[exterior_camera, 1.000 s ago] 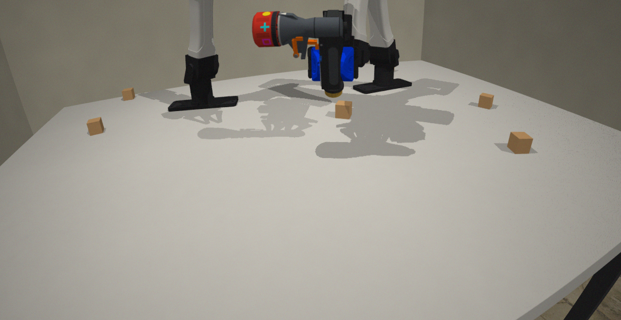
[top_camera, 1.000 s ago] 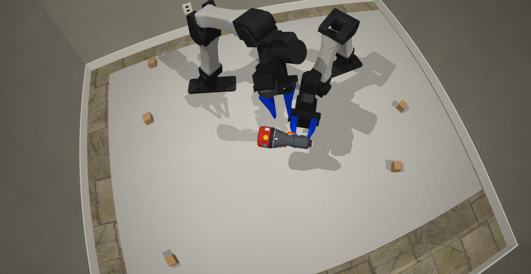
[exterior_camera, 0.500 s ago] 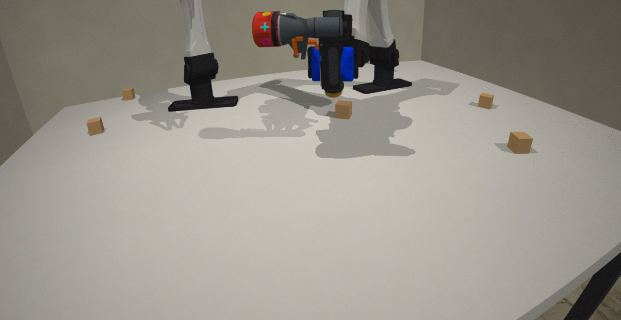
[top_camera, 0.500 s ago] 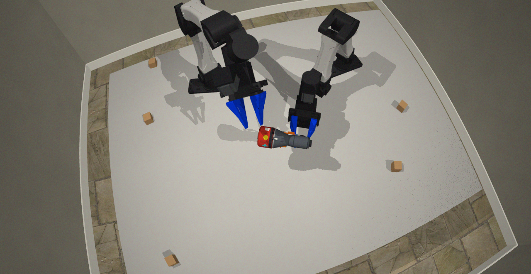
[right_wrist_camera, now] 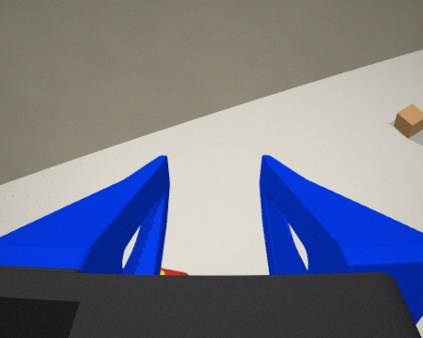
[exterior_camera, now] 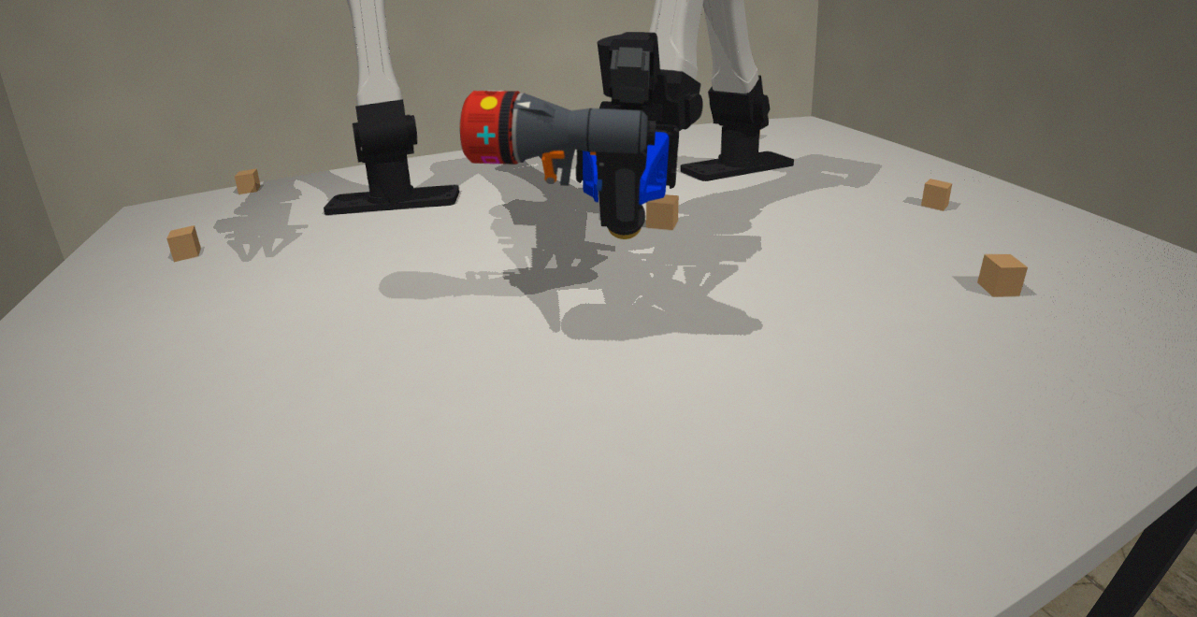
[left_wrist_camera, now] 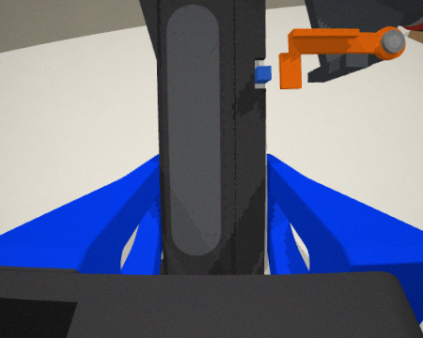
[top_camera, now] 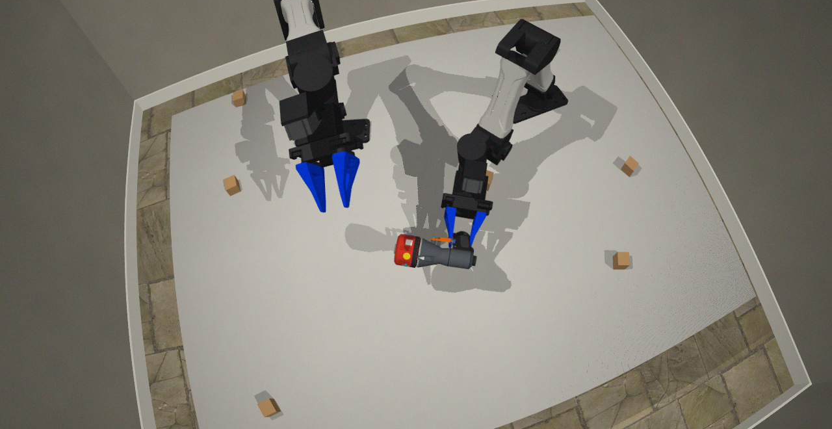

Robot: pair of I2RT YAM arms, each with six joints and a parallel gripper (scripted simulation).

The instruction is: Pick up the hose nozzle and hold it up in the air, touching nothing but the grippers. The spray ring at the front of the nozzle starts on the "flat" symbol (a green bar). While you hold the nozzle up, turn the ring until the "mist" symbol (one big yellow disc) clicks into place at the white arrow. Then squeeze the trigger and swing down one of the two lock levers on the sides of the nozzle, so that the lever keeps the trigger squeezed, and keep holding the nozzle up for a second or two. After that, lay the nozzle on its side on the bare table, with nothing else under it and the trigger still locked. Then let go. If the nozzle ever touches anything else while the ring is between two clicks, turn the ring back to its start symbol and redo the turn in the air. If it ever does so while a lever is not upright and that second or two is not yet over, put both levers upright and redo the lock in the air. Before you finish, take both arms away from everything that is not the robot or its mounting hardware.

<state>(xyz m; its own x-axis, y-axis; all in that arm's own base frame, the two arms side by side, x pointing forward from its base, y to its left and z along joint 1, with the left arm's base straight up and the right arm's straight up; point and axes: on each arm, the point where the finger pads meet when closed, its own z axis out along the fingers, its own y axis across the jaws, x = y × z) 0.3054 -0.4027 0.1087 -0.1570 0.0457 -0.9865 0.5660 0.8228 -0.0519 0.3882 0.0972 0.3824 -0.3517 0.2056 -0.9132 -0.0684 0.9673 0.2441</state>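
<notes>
The grey nozzle (top_camera: 459,258) (exterior_camera: 617,129) is in the air, spray ring to picture left. My left gripper (top_camera: 463,244) (exterior_camera: 622,182) (left_wrist_camera: 214,167) is shut on its dark handle (left_wrist_camera: 195,103). On the red ring (top_camera: 400,246) (exterior_camera: 473,123), the yellow disc (top_camera: 406,256) (exterior_camera: 488,103) appears lined up with the white arrow (top_camera: 421,258) (exterior_camera: 524,104). One orange lever (top_camera: 441,239) (left_wrist_camera: 324,42) lies lengthwise toward the handle's blue stud (left_wrist_camera: 263,74); the other (exterior_camera: 550,164) looks upright. How far the trigger is squeezed is unclear. My right gripper (top_camera: 335,208) (right_wrist_camera: 214,169) is partly open and empty, away from the nozzle.
Several wooden cubes lie scattered on the white table (top_camera: 349,339) (exterior_camera: 502,446). One cube (top_camera: 489,179) (exterior_camera: 662,212) is low behind the nozzle, partly under the left arm. Others lie at picture right (top_camera: 621,260) (exterior_camera: 1002,275) and picture left (top_camera: 231,184) (exterior_camera: 183,243).
</notes>
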